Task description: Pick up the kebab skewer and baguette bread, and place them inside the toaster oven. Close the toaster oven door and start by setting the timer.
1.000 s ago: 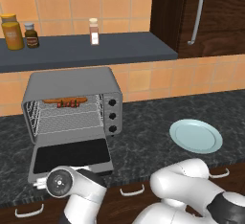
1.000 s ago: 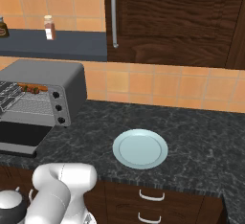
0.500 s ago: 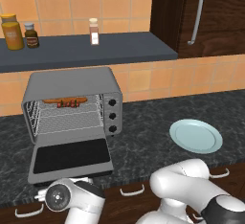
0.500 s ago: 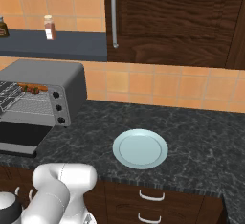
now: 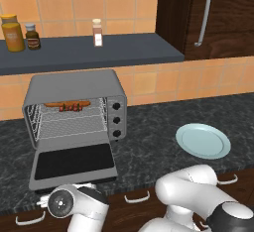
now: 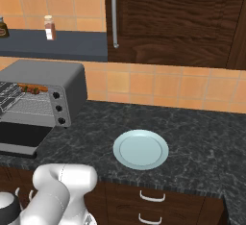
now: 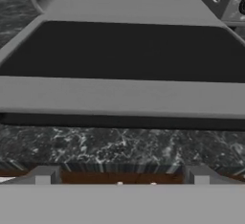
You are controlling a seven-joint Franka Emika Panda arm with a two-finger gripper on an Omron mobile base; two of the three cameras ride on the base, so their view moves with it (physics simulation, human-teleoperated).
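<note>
While the oven door point(image 5: 74, 163) lay folded flat on the counter, I saw that my arm had sunk lower over the last second, its wrist dropping from just above the door's front edge to below the counter lip at six o'clock. The oven, plate and bottles had not shifted. I took this as lining up under the door to swing it shut.

The gripper point(image 7: 122, 182) faced the door's near edge from low down, fingers point(image 7: 43, 175) spread fully apart and holding nothing.

The skewer point(image 5: 71, 107) and the baguette point(image 5: 67, 104) lay side by side on the wire rack at the back of the toaster oven point(image 5: 74, 104), so loading looked done; closing and the timer remained. Three black knobs point(image 5: 116, 120) ran down its right panel, at three o'clock from the rack.

The counter point(image 6: 192, 137) was dark speckled stone. A pale blue plate point(image 6: 141, 149) sat well apart from the oven. Above, a dark shelf point(image 5: 99, 52) carried jars and a small bottle point(image 5: 97, 32) against orange tiles, beside a dark wood cabinet point(image 6: 178, 17).
</note>
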